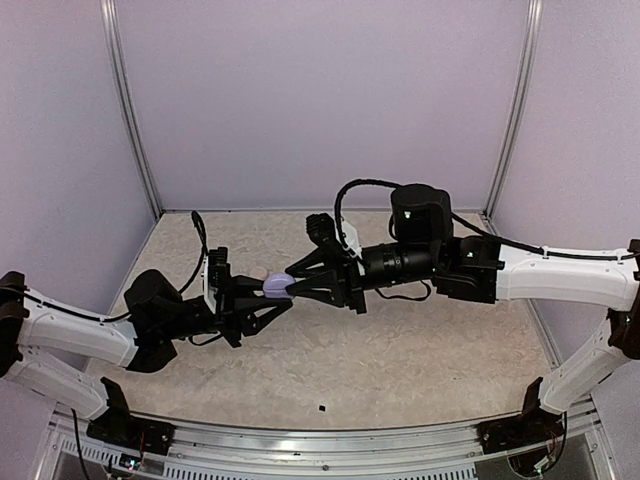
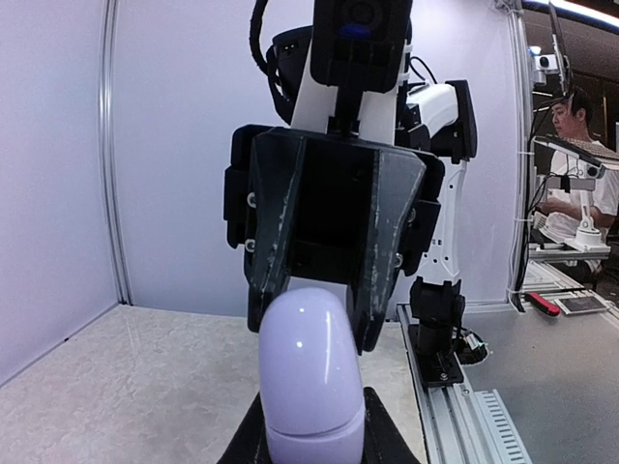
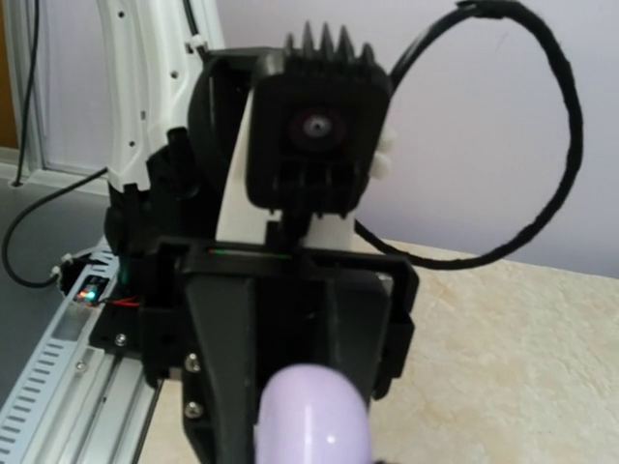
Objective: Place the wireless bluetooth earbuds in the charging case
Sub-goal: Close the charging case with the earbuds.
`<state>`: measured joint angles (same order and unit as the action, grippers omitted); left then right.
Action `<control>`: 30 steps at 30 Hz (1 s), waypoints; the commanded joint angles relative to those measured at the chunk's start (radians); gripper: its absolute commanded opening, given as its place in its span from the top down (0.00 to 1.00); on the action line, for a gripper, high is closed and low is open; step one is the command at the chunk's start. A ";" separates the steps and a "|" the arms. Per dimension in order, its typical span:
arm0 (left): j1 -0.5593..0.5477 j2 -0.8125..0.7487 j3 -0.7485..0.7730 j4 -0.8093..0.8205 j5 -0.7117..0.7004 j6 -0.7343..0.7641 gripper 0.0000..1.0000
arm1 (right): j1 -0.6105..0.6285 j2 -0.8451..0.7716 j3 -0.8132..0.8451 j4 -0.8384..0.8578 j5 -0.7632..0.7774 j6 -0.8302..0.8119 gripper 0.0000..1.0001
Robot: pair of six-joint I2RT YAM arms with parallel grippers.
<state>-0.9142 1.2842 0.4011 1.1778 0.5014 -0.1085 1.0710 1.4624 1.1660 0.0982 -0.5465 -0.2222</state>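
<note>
Three lilac walls and metal posts around a speckled tabletop

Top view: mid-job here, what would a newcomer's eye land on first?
The lilac charging case, held in mid-air above the middle of the table, where the two arms meet. The left gripper is shut on one end, and the right gripper has its fingers flanking the other. Near the table's front edge lies a tiny dark speck.
</note>
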 commanded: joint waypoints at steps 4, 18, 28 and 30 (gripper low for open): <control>0.028 -0.001 0.043 -0.006 -0.063 -0.043 1.00 | 0.022 0.011 0.001 -0.083 -0.023 0.002 0.82; 0.071 -0.003 0.083 -0.125 -0.129 -0.139 1.00 | 0.014 0.034 -0.031 -0.146 0.149 -0.005 0.78; 0.179 0.027 0.075 -0.280 -0.324 -0.281 1.00 | -0.078 -0.137 -0.124 -0.003 0.350 0.047 0.25; 0.213 0.054 0.102 -0.348 -0.363 -0.334 1.00 | -0.094 -0.162 -0.146 0.018 0.359 0.062 0.20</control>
<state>-0.7490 1.2987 0.4427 0.9497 0.2584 -0.3344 1.0111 1.3750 1.0546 0.0444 -0.2466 -0.1932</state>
